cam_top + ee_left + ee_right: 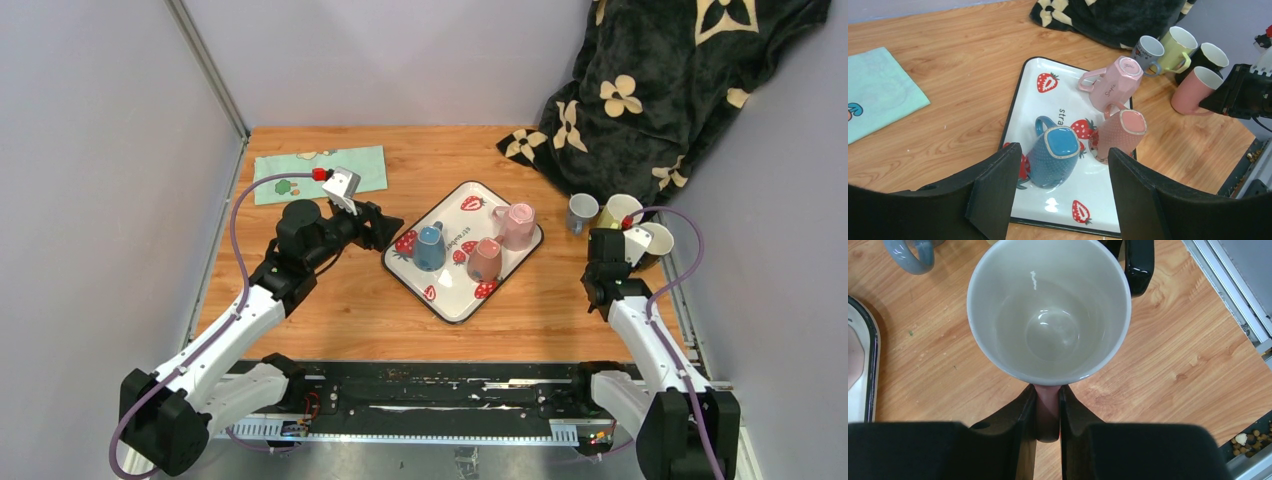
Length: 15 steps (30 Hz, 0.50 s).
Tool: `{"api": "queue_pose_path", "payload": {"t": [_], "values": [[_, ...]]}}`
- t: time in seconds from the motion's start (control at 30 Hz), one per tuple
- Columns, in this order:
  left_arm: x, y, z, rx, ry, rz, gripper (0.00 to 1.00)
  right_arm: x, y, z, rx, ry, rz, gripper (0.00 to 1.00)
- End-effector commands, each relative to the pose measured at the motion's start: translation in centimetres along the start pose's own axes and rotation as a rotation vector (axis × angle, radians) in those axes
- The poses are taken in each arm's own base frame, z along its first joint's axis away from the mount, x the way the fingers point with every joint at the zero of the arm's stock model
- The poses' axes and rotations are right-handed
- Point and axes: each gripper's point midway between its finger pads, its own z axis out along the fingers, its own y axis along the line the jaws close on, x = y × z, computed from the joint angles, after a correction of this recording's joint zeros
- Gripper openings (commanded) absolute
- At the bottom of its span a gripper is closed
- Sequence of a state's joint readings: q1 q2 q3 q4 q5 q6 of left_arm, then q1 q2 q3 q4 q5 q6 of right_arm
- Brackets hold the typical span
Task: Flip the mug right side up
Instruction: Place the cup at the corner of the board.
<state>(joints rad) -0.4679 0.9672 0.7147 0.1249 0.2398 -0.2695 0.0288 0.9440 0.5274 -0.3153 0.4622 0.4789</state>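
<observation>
Broadly, the wooden table (330,300) is boxed in by grey walls on the left, far and right sides, with a black rail along the near edge. Open wood lies between the left arm and the strawberry tray (455,300), and again between the tray and the right arm. The far corners are taken: a teal cloth (320,172) at far left, a black flowered blanket (660,90) at far right. Room on the right is tight, since a grey mug (582,212), a yellow-green mug (620,210) and a black mug (1213,57) stand bunched by the blanket.

The left gripper (1062,152) is spread wide and holds nothing; it hangs just outside the tray's left edge, aimed at the blue mug (430,247), which sits on the tray well below the fingers and apart from them. Two more mugs share the tray: a dotted pink mug (485,260) just beside the blue one, and a pale pink mug (515,225) farther back.

The right gripper (1048,392) is pinched tight on the handle of the pink mug (657,240), beside the bunched mugs near the right edge.

The blue mug stands bottom up, axis vertical, mouth on the tray, handle on the side away from the left gripper. The pink mug points mouth up (its white inside fills the right wrist view), axis vertical, handle toward its gripper; whether its base touches the wood I cannot tell.
</observation>
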Motion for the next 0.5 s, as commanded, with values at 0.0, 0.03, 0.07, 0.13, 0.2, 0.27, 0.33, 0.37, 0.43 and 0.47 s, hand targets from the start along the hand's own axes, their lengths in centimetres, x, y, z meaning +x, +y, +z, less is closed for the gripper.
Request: {"api": "queue_pose_path", "payload": {"t": [0.0, 0.03, 0.07, 0.13, 0.2, 0.27, 0.33, 0.37, 0.43, 0.47], "values": [[-1.74, -0.48, -0.18, 0.011, -0.040, 0.013, 0.71, -0.15, -0.31, 0.53, 0.016, -0.018, 0.043, 0.21], [-1.63, -0.42, -0.20, 0.008, -0.037, 0.013, 0.71, -0.09, -0.30, 0.51, 0.015, -0.015, 0.045, 0.25], [-1.65, -0.42, -0.23, 0.008, -0.037, 0.014, 0.71, -0.01, -0.28, 0.50, 0.013, -0.013, 0.047, 0.27], [-1.58, -0.36, -0.29, 0.004, -0.034, 0.015, 0.71, 0.07, -0.22, 0.48, 0.010, -0.009, 0.050, 0.31], [-1.52, -0.35, -0.33, 0.004, -0.033, 0.016, 0.71, -0.05, -0.82, 0.61, 0.028, -0.006, 0.068, 0.35], [-1.54, -0.31, -0.42, 0.001, -0.033, 0.018, 0.71, -0.11, -0.89, 0.55, 0.029, -0.005, 0.072, 0.37], [-1.56, -0.31, -0.48, -0.001, -0.033, 0.018, 0.71, -0.17, -0.94, 0.47, 0.031, -0.005, 0.071, 0.40], [-1.57, -0.31, -0.49, -0.001, -0.033, 0.019, 0.71, -0.25, -0.98, 0.40, 0.031, -0.005, 0.071, 0.42], [-1.56, -0.23, -0.55, -0.006, -0.032, 0.020, 0.71, -0.49, -1.00, 0.17, 0.030, -0.007, 0.069, 0.45], [-1.48, -0.18, -0.55, -0.008, -0.029, 0.021, 0.71, -0.65, -0.99, 0.03, 0.028, -0.009, 0.070, 0.47]]}}
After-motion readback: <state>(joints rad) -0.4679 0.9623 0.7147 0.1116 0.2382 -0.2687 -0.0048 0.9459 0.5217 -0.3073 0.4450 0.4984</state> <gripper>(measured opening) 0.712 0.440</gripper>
